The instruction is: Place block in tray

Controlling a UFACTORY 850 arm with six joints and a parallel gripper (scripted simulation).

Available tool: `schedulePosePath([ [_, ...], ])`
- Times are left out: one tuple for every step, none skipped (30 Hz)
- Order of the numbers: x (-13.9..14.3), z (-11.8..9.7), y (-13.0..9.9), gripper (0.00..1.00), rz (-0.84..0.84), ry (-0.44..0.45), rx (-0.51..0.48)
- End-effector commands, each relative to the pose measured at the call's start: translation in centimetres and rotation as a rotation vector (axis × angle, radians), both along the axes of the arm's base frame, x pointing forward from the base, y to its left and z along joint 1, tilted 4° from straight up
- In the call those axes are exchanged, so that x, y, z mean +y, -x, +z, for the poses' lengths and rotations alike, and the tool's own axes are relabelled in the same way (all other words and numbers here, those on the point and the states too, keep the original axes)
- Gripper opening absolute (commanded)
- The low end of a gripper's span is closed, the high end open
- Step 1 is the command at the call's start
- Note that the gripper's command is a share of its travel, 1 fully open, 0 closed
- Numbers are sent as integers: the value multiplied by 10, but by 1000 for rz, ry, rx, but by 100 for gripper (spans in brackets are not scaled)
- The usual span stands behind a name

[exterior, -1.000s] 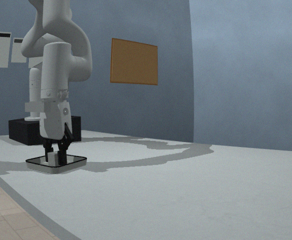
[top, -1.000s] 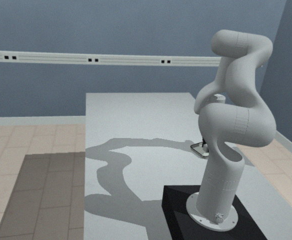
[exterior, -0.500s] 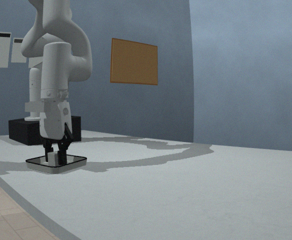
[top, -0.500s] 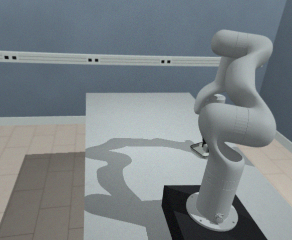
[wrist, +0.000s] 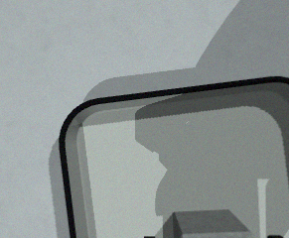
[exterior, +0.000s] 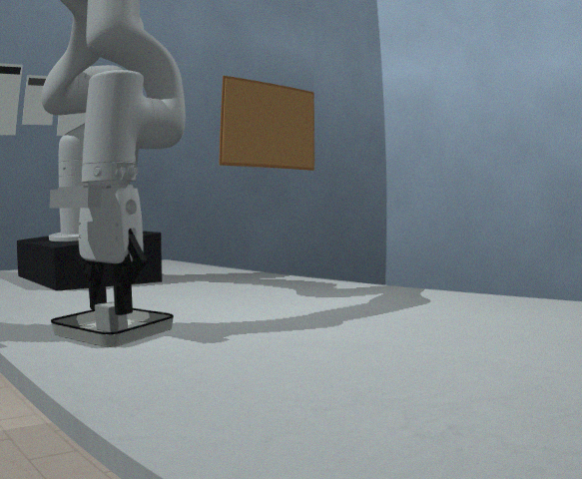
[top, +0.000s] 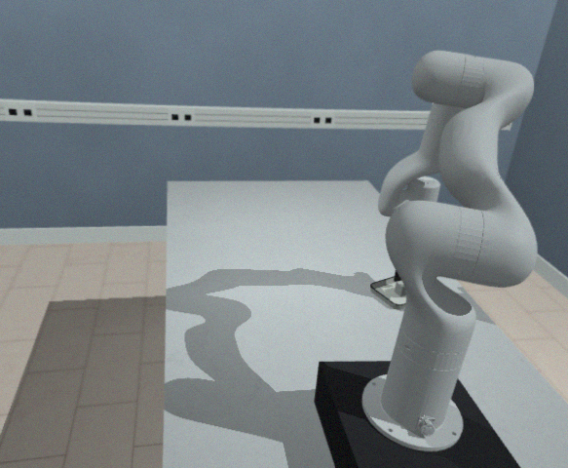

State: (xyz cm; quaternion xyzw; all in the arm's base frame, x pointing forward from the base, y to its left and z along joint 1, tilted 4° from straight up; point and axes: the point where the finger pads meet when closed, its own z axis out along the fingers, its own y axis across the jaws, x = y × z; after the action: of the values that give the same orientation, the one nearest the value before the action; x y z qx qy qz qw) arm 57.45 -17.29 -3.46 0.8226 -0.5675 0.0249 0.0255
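Exterior view: gripper [exterior: 110, 304] stands vertical over white tray [exterior: 144, 325], fingers half-spread. Block [exterior: 109, 316] rests on tray floor between them; whether they actually grip it cannot be told. Wrist view: block [wrist: 210, 223] at 6 o'clock.

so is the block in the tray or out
In. The block sits inside the tray's rim, between the end effector's fingers; whether it touches the floor, cannot tell.
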Motion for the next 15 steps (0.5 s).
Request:
schedulePosePath([
  [0,12,-1,54,0,0,-2],
  [1,15,-1,54,0,0,-2],
  [1,18,-1,54,0,0,-2],
  [1,21,-1,54,0,0,-2],
  [1,24,-1,54,0,0,-2],
  [2,27,-1,54,0,0,-2],
  [2,30,-1,54,0,0,-2],
  [2,30,-1,54,0,0,-2],
  [2,30,-1,54,0,0,-2],
  [2,32,-1,54,0,0,-2],
  [2,35,-1,54,0,0,-2],
  [2,37,-1,54,0,0,-2],
  [2,38,-1,54,0,0,-2],
  [2,40,-1,54,0,0,-2],
  [3,41,-1,54,0,0,-2],
])
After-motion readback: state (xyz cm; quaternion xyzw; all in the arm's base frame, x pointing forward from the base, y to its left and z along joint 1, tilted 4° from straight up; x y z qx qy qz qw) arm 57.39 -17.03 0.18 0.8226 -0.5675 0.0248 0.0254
